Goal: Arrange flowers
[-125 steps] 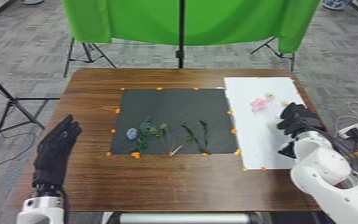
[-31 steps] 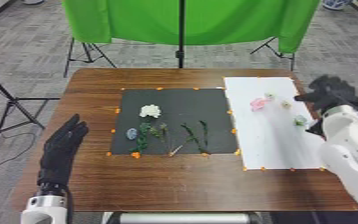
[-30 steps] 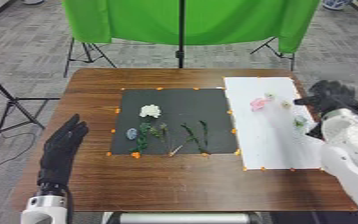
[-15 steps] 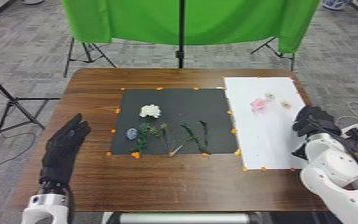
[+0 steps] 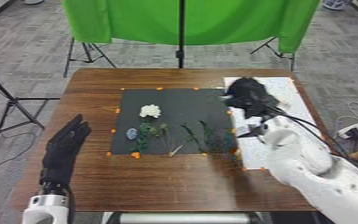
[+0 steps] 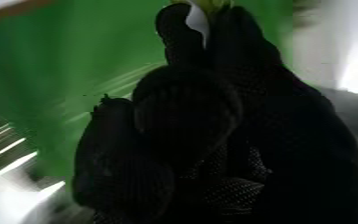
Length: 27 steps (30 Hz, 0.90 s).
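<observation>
Paper (image 5: 285, 90), partly hidden behind the right hand (image 5: 247, 93) pinching something pale (image 6: 197, 21), adjoins a mat (image 5: 191, 107).

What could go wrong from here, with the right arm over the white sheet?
The right robot hand pinches a pale piece only by its fingertips, so it might slip out.
If it swings low over the dark mat, it could knock the white flower out of place.
The cables by the right arm might snag something.
</observation>
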Available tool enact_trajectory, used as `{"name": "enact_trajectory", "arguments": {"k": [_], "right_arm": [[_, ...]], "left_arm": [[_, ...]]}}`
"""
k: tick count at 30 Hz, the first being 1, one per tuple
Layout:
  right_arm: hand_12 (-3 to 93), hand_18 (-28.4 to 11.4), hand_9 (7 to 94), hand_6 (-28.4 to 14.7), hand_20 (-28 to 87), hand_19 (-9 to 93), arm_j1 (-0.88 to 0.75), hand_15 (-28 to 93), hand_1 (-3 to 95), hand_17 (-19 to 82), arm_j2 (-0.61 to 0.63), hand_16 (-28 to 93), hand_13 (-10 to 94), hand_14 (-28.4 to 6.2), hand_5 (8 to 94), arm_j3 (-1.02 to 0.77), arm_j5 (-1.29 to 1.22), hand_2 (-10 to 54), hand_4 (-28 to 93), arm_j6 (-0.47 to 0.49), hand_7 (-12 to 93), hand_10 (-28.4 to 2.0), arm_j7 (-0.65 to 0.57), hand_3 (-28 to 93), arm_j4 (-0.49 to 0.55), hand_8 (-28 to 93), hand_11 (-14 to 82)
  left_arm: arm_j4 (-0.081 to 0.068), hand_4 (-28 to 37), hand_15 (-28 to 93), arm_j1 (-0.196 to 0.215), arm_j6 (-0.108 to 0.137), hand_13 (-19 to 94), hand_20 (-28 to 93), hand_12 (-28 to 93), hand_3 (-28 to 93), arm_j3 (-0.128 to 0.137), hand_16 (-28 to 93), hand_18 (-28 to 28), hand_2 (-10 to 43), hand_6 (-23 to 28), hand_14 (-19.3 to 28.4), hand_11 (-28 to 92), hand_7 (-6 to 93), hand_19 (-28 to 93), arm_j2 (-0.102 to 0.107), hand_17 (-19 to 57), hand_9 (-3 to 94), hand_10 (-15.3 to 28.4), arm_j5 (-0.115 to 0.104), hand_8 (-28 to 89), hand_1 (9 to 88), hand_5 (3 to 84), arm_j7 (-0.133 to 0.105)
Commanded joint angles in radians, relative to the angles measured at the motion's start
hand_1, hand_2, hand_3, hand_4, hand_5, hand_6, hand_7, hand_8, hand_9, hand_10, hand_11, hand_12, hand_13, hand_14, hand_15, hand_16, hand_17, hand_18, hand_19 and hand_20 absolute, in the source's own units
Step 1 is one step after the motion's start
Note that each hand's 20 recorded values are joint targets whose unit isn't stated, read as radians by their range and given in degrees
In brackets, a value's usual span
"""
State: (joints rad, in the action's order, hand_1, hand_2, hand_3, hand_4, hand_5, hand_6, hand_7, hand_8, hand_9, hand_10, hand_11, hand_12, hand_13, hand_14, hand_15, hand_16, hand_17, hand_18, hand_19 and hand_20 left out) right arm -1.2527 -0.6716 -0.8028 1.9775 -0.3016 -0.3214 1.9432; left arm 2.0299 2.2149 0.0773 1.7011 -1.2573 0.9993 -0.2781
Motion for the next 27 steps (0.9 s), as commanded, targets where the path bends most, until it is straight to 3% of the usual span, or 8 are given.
{"name": "enact_trajectory", "arguments": {"k": [1, 6, 12, 16, 17, 20, 21, 27], "right_arm": [[38.3, -6.9, 89.7, -0.4, 47, 93, 0.374, 53, 65.8, 68, -0.170, 34, 93, -1.8, 77.0, 0.324, 0.055, -9.5, -15, 0.040, 18, -9.0, 0.189, 53, -0.056, 11, 7.1], [37.7, -7.2, 86.9, 0.9, 48, 93, 0.409, 53, 65.3, 68, -0.241, 35, 93, -1.7, 75.7, 0.392, 0.059, -9.5, -16, 0.142, 20, -8.7, 0.210, 54, -0.143, 10, 6.3], [36.8, -7.4, 85.5, 1.6, 50, 93, 0.453, 55, 64.5, 68, -0.278, 34, 93, -1.5, 75.3, 0.481, 0.095, -9.5, -16, 0.133, 22, -8.7, 0.188, 56, -0.219, 8, 5.6], [36.4, -7.6, 85.1, 1.8, 51, 93, 0.465, 55, 64.4, 68, -0.299, 34, 93, -1.3, 75.3, 0.502, 0.100, -9.5, -17, 0.147, 22, -8.6, 0.175, 56, -0.253, 8, 5.4], [36.2, -7.6, 85.1, 1.9, 51, 93, 0.463, 56, 64.4, 68, -0.319, 34, 93, -1.2, 75.3, 0.486, 0.095, -9.5, -17, 0.155, 22, -8.6, 0.195, 56, -0.288, 8, 5.3], [35.9, -7.6, 84.6, 1.9, 51, 93, 0.462, 56, 64.1, 68, -0.328, 34, 93, -0.9, 75.2, 0.492, 0.118, -9.5, -17, 0.167, 22, -8.7, 0.203, 56, -0.304, 8, 5.1], [35.8, -7.6, 84.4, 1.9, 51, 93, 0.464, 56, 64.0, 68, -0.325, 34, 93, -0.9, 75.1, 0.509, 0.131, -9.5, -17, 0.151, 22, -8.8, 0.192, 56, -0.301, 8, 5.1], [33.0, -7.7, 78.5, 2.1, 51, 93, 0.464, 55, 63.0, 67, -0.344, 35, 92, -1.0, 70.8, 0.517, 0.151, -9.5, -17, 0.185, 23, -9.2, 0.207, 57, -0.344, 7, 4.2]], "left_arm": [[-0.007, -16.9, 12, -0.008, 0.011, 27, 19, 16, 65, -0.024, 7, 15.0, -9.5, 4.7, 14.7, 11, 5.5, 4, 0.001, 0.0, 36.6, 10.9, 0.005, -5, 29.4, 38.6, -0.015], [-0.007, -17.1, 13, -0.012, 0.005, 27, 19, 16, 65, -0.026, 7, 15.0, -9.5, 4.7, 14.8, 11, 5.7, 4, 0.001, 0.0, 37.0, 11.0, 0.006, -5, 29.6, 38.9, -0.013], [0.004, -17.1, 13, 0.020, -0.003, 27, 19, 16, 65, -0.016, 7, 15.0, -9.5, 4.6, 14.7, 11, 6.0, 4, -0.001, 0.0, 37.0, 10.9, 0.004, -5, 29.5, 39.0, -0.026], [0.002, -17.0, 13, 0.020, -0.018, 27, 19, 16, 65, -0.017, 7, 15.0, -9.5, 4.5, 14.7, 11, 6.2, 4, 0.001, 0.0, 37.0, 10.9, 0.005, -5, 29.4, 39.0, -0.019], [-0.009, -17.1, 13, -0.007, -0.014, 27, 19, 16, 65, -0.022, 7, 15.0, -9.5, 4.5, 14.7, 11, 6.3, 4, 0.004, 0.0, 37.0, 10.9, 0.007, -5, 29.5, 39.0, -0.003], [-0.008, -17.1, 13, -0.004, -0.015, 27, 19, 16, 65, -0.020, 7, 15.0, -9.5, 4.3, 14.7, 11, 6.4, 4, 0.005, 0.0, 37.0, 10.9, 0.005, -5, 29.4, 39.1, -0.007], [0.000, -17.0, 13, 0.011, -0.018, 27, 19, 16, 65, -0.014, 7, 15.0, -9.5, 4.2, 14.7, 11, 6.5, 4, 0.005, 0.0, 36.9, 10.9, 0.004, -5, 29.4, 39.1, -0.010], [-0.009, -16.8, 13, -0.005, -0.034, 27, 19, 16, 65, -0.020, 7, 14.9, -9.5, 3.8, 14.7, 11, 8.2, 4, 0.007, 0.0, 36.9, 10.9, 0.008, -4, 29.3, 40.3, 0.006]]}}
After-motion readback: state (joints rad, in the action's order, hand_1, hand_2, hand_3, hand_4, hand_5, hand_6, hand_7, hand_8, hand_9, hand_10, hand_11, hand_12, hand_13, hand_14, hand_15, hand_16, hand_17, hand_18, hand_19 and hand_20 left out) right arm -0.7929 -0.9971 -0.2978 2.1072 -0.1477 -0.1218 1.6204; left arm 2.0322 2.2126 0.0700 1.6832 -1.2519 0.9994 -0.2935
